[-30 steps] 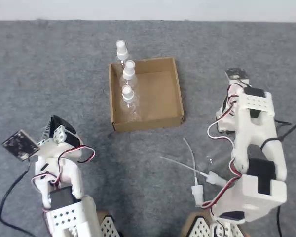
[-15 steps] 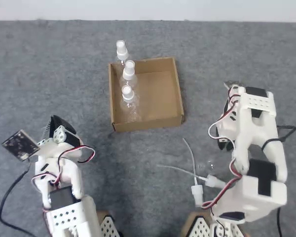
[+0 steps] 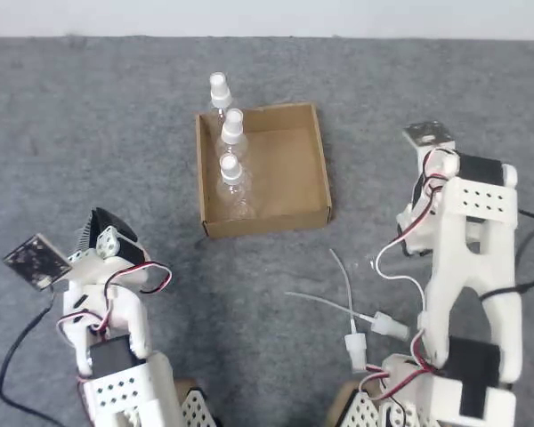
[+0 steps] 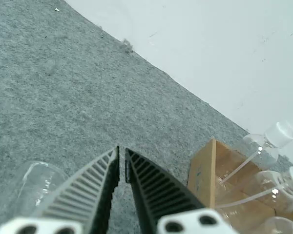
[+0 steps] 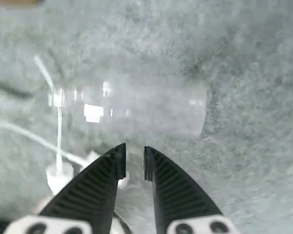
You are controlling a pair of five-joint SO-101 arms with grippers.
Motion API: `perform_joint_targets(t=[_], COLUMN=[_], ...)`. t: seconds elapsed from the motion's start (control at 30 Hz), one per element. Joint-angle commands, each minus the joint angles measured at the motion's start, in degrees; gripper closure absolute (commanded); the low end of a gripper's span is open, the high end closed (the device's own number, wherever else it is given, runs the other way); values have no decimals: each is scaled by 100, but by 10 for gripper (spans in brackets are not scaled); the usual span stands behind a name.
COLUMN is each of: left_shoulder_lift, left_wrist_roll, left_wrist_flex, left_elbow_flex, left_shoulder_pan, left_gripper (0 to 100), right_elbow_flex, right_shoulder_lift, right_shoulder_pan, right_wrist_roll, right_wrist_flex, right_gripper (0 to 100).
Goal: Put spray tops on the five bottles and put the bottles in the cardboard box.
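High view: a brown cardboard box [image 3: 289, 169] sits on the grey carpeted tabletop [image 3: 89, 133]. Three clear plastic bottles with white spray tops [image 3: 232, 169] stand along its left wall. Two loose white spray tops with thin tubes [image 3: 356, 345] lie near my right arm.

Left wrist view: my left end effector [image 4: 121, 152] is all but closed and empty. A first loose clear bottle [image 4: 34, 187] is just beside it.

Right wrist view: my right end effector [image 5: 135, 148] is slightly parted and empty. A second loose clear bottle [image 5: 136, 109] lies on its side just ahead.

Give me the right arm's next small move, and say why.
Probably open the right hand wider before it goes any lower. Its fingers stand only narrowly apart, too close together to take the clear bottle, which lies on its side on the carpet just ahead of them.
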Motion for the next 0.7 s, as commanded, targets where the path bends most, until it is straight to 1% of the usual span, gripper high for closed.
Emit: perform_joint_targets(t=[0.0, 0.07, 0.17, 0.27, 0.43, 0.67], left_shoulder_lift=[-62, -62, -62, -62, -62, -62], left_wrist_roll=[-53, -53, -53, -53, -53, -53], left_wrist_flex=[-105, -105, -105, -105, -105, -105], left_elbow_flex=[-75, -75, -75, -75, -75, -75], left_shoulder_pan=[-35, -35, -35, -35, -35, -35], left_gripper=[988, 988, 988, 988, 988, 988], right_elbow_flex=[-334, -334, -334, -334, -325, -273], right_shoulder_lift=[-523, -611, -690, -699, -699, -681], right_shoulder_pan=[13, 13, 13, 4, -295, -927], right_wrist_roll=[1196, 1626, 1987, 2224, 2453, 2488], right_wrist_flex=[312, 409, 462, 470, 760, 866], right_gripper=[975, 974, 974, 974, 964, 810])
